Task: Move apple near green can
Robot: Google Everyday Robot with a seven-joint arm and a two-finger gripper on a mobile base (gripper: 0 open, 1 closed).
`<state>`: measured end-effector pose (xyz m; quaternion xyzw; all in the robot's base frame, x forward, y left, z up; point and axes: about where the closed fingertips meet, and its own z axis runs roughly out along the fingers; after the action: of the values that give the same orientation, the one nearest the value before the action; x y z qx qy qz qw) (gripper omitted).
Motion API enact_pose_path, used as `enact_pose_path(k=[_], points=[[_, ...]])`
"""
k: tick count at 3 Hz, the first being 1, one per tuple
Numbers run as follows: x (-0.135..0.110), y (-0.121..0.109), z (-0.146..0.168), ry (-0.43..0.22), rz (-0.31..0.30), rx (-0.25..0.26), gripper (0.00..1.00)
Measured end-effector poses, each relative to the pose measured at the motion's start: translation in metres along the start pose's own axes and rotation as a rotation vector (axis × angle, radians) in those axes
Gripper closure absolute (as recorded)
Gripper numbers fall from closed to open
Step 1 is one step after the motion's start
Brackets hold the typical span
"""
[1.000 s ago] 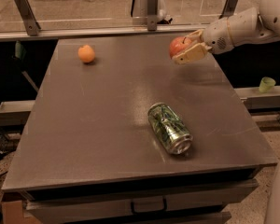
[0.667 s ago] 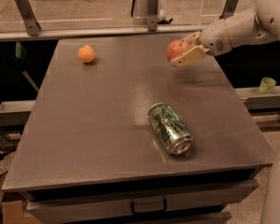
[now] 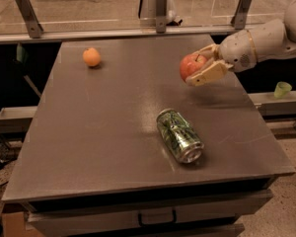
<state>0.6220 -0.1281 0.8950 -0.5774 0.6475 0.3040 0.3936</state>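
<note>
The gripper [image 3: 196, 68] reaches in from the right, above the worktop's [image 3: 103, 127] far right part, its 2 fingers [image 3: 211, 73] closed around the apple [image 3: 189, 64], which is held clear of the surface. The green can [image 3: 179, 135] lies on its side nearer the front edge, well apart from the apple. 1 orange fruit [image 3: 92, 57] sits at the far left. A pale green cup [image 3: 282, 89] stands off the worktop at right.

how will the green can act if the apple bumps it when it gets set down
The green can lies on its side on the flat table, so a sideways nudge would likely roll it. It looks undented, so probably stiff. The claw holds the apple above the table's far right, clear of the can.
</note>
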Motion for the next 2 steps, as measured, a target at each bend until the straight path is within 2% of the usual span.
enact_pose_path(k=[1, 2], points=[[0.005, 0.042, -0.008, -0.017, -0.016, -0.046, 1.00], [0.017, 0.075, -0.014, -0.023, -0.018, -0.108, 1.00]])
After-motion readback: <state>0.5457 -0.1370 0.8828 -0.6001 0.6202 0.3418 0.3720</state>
